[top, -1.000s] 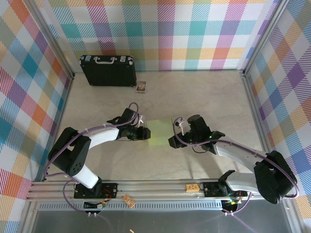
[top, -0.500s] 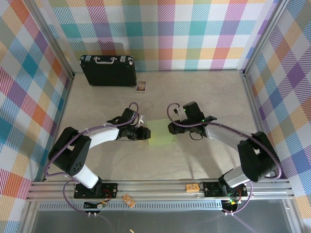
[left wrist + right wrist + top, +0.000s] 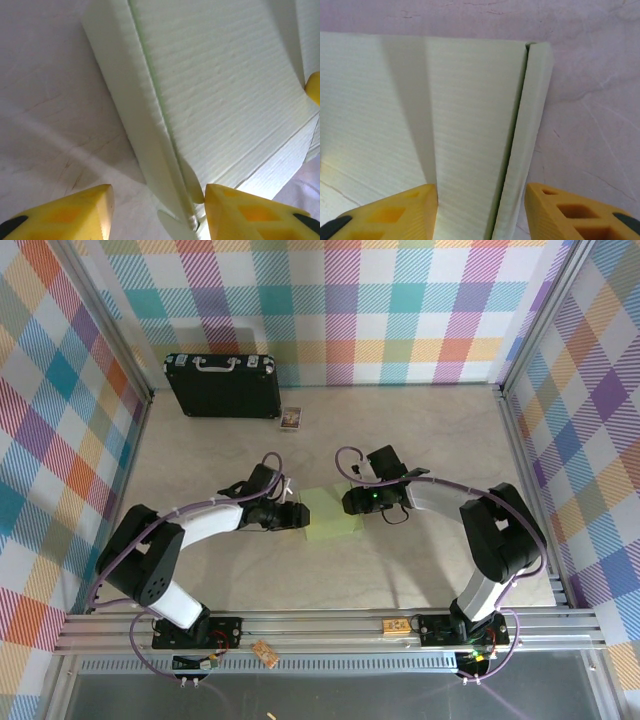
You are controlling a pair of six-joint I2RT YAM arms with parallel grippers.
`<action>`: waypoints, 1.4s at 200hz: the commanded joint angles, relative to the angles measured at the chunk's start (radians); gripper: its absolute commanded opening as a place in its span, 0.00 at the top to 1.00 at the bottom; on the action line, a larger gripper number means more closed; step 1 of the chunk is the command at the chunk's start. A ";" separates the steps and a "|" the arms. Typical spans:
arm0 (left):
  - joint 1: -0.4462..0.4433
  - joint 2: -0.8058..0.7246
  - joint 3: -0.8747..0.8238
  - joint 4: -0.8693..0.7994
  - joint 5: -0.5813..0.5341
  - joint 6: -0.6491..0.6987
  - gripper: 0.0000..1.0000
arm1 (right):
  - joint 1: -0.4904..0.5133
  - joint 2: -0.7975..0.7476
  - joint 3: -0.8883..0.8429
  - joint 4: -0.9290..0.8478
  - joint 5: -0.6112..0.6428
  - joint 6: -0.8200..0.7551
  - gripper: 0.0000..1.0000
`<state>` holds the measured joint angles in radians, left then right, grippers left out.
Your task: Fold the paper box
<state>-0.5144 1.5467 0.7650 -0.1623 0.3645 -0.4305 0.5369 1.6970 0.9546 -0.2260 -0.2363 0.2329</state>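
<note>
**Left gripper** [image 3: 297, 516]: black body, yellow fingers [image 3: 75, 215]. The jaws stand moderately apart and clamp nothing. It lies low against the left end of the box. In the left wrist view the box's folded long edge runs down between the two fingers. The right-hand finger is just beside the box wall, and bare table shows next to the other.

**Right gripper** [image 3: 352, 502]: same make, with yellow fingers [image 3: 580, 215]. The jaws are likewise parted, with no grip seen. It sits at the right end of the box. In the right wrist view one finger lies over the broad top panel and the other over the table. A narrow side strip of the box lies between them.

**Paper box** [image 3: 333, 512]: pale light-green thin card with fine ribs, folded into a low rectangular shape.
- It lies on the table near the middle, between the two grippers.
- The broad panel faces up.
- A sharp crease runs along one long edge.
- A small rounded tab [image 3: 172, 226] shows at the near corner by the left gripper.
- The side strip by the right gripper gapes slightly at its far corner.

**Table** [image 3: 440, 440]: a pale beige, faintly marbled surface.

**Black briefcase** [image 3: 222, 386]: hard case with a silver handle, standing at the far left against the wall, well apart from the box.

**Picture card** [image 3: 291, 418]: tiny, just beside the briefcase's right corner.

**Walls** [image 3: 400, 310]: multicoloured plaid panels on three sides.
</note>
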 commanded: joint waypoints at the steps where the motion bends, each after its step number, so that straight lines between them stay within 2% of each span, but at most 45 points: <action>1: 0.007 -0.077 -0.041 -0.075 -0.041 -0.030 0.47 | 0.003 0.031 0.004 -0.035 -0.013 0.018 0.52; 39: -0.007 -0.183 -0.122 -0.031 0.030 -0.100 0.51 | 0.002 0.027 -0.004 -0.024 -0.018 0.022 0.52; 71: -0.065 -0.255 -0.188 0.102 0.082 -0.195 0.53 | 0.002 0.031 -0.010 -0.019 -0.021 0.023 0.52; 110: -0.112 -0.184 -0.149 0.152 0.088 -0.223 0.56 | 0.002 0.029 -0.019 -0.016 -0.025 0.022 0.52; 152: -0.114 -0.118 -0.133 0.120 0.018 -0.195 0.57 | 0.002 0.025 -0.019 -0.017 -0.031 0.020 0.52; 195: -0.114 -0.091 -0.142 0.182 0.026 -0.212 0.57 | 0.002 0.031 -0.020 -0.018 -0.035 0.015 0.52; 280: -0.114 -0.050 -0.112 0.181 0.008 -0.197 0.59 | 0.001 0.041 -0.017 -0.020 -0.044 0.010 0.53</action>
<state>-0.6258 1.4788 0.6262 0.0097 0.3988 -0.6361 0.5365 1.7081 0.9558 -0.2115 -0.2737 0.2504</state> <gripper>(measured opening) 0.408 0.473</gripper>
